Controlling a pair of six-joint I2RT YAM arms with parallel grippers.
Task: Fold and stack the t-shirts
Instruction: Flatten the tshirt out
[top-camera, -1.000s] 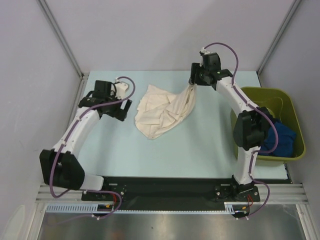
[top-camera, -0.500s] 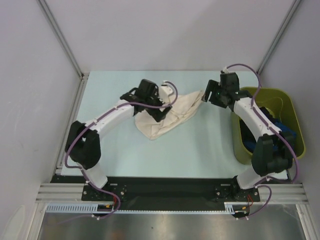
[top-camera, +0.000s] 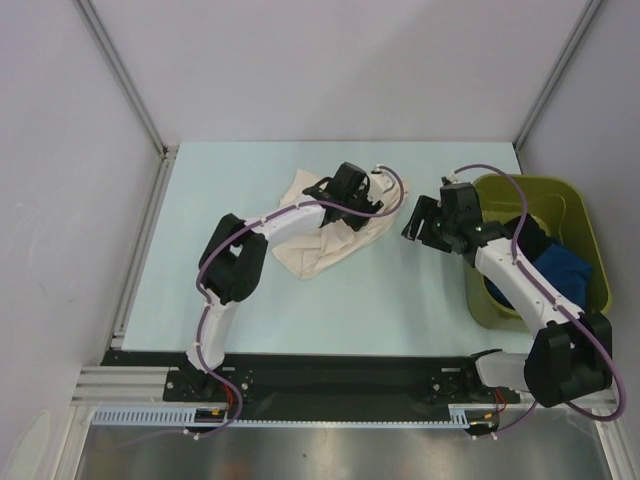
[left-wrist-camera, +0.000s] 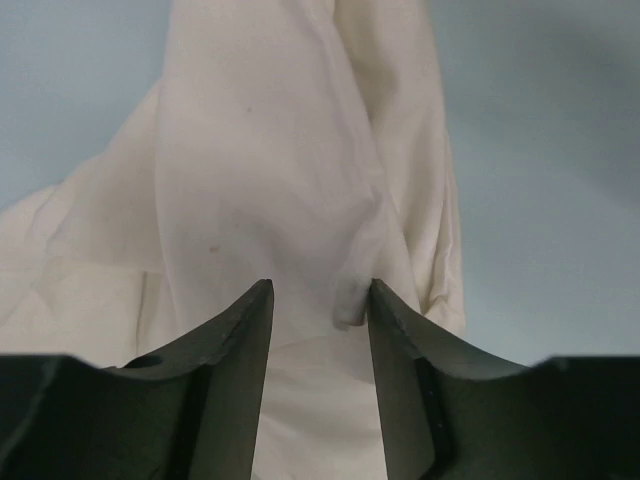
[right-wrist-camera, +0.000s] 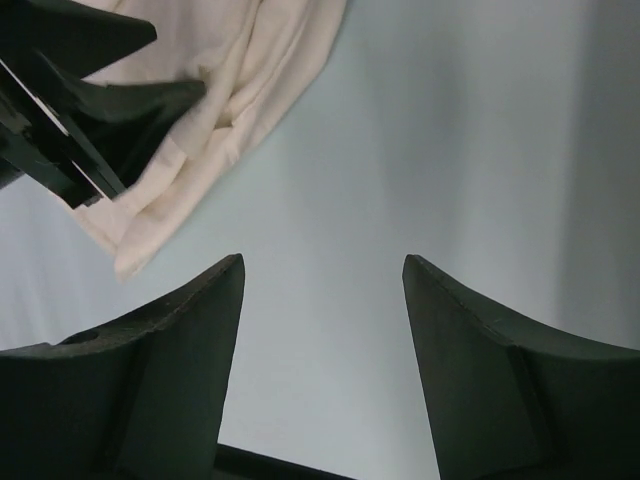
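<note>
- From above: the cream shirt (top-camera: 310, 255) lies crumpled on the bench (top-camera: 260, 310), left of centre, with no fold in it that I can see.
- A blue shirt (top-camera: 565, 268) is bunched in the green bin (top-camera: 520, 179) at the right. No stack has been started, so I'd say nearly all the task is left.
- The left pincer (top-camera: 378, 208) reaches across to the cream shirt's right end. The right pincer (top-camera: 413, 225) hangs over bare bench just beside that end, not touching the cloth.
- Left wrist: the left pincer (left-wrist-camera: 320, 300) is released, its fingers (left-wrist-camera: 240, 340) apart. The cream shirt (left-wrist-camera: 270, 150) fills the view under it, and a raised ridge of cloth runs into the gap. The cloth is close, but the fingers have not clenched on it.
- Right wrist: the right pincer (right-wrist-camera: 323, 270) is wide open and holds nothing, with only bench between its fingers (right-wrist-camera: 180, 340). The cream shirt (right-wrist-camera: 240, 70) drapes in the upper left corner, apart from it, and the left pincer sits dark on that cloth.
</note>
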